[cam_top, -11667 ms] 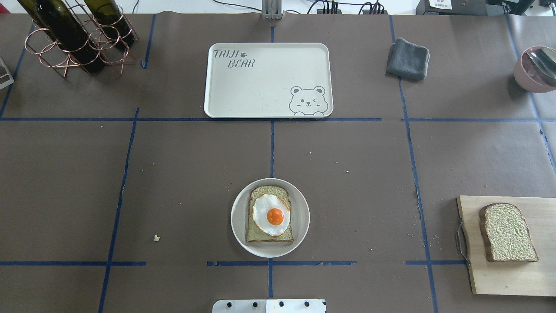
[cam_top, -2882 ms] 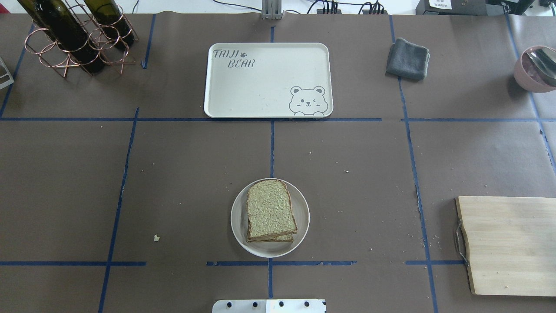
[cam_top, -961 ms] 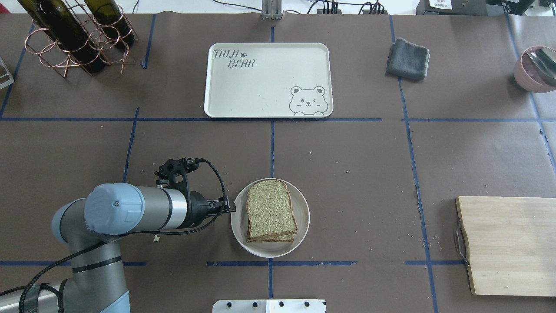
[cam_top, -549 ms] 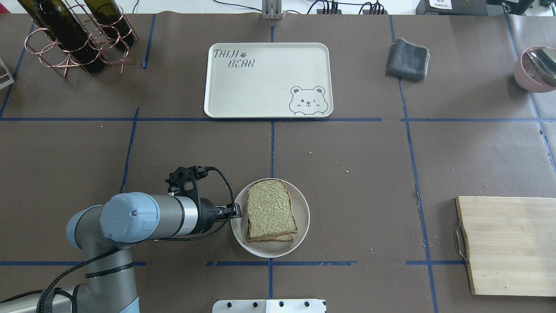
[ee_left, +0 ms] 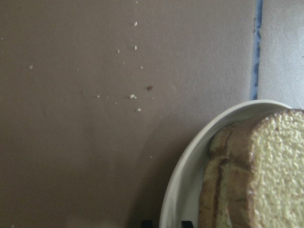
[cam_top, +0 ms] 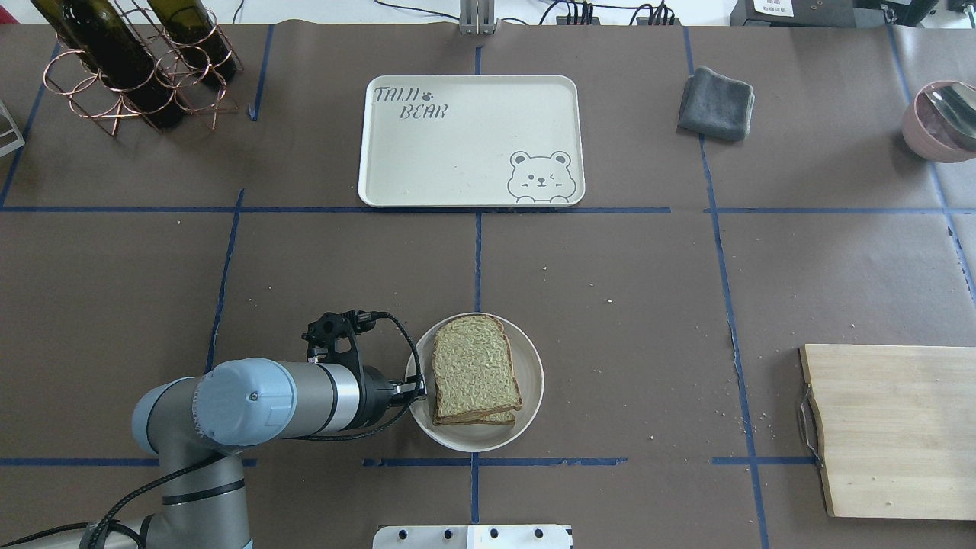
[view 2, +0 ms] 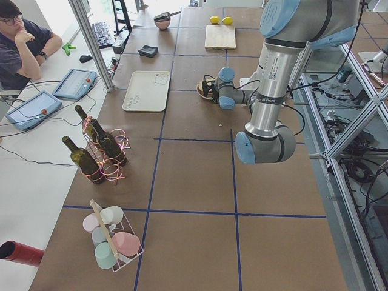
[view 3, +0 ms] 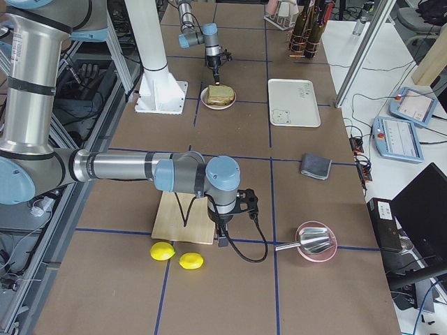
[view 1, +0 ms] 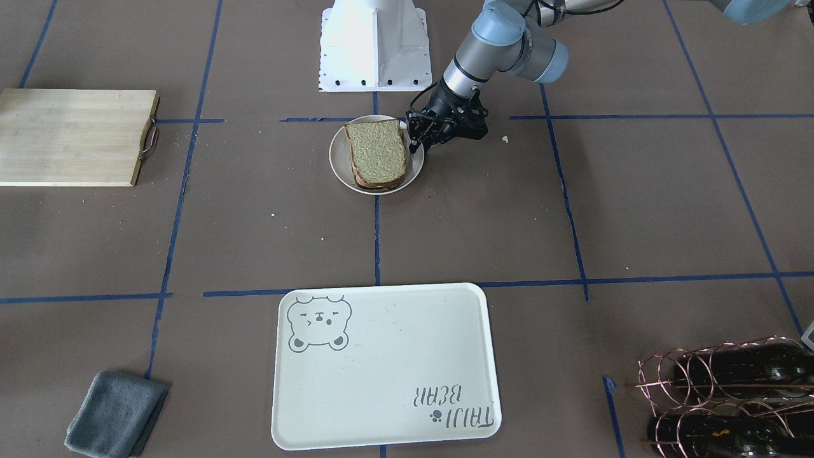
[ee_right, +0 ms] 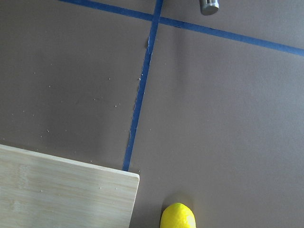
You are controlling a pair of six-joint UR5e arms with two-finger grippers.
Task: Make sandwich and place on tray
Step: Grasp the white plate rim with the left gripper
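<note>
Sandwich (cam_top: pixel 474 370) assembled, top slice sitting slightly askew over the lower one, resting on small round white plate (cam_top: pixel 534 381) near the robot's edge of the table. Not yet on cream TAIJI BEAR tray (cam_top: pixel 471 141), well apart at the far side.

Left gripper (cam_top: pixel 417 390) held low and pointing steeply down at the plate's left rim, narrowly parted. In the wrist view one dark fingertip (ee_left: pixel 186 224) inside the rim, the other outside. Contact with the rim impossible to tell.

Right gripper (view 3: pixel 222 241) pointing down beside a corner of wooden cutting board (cam_top: pixel 892 431), near two lemons (view 3: pixel 163 251). Its opening impossible to judge.

Folded grey cloth (cam_top: pixel 715 103) right of the tray. Wine bottles in copper rack (cam_top: pixel 130 69) at far left.
</note>
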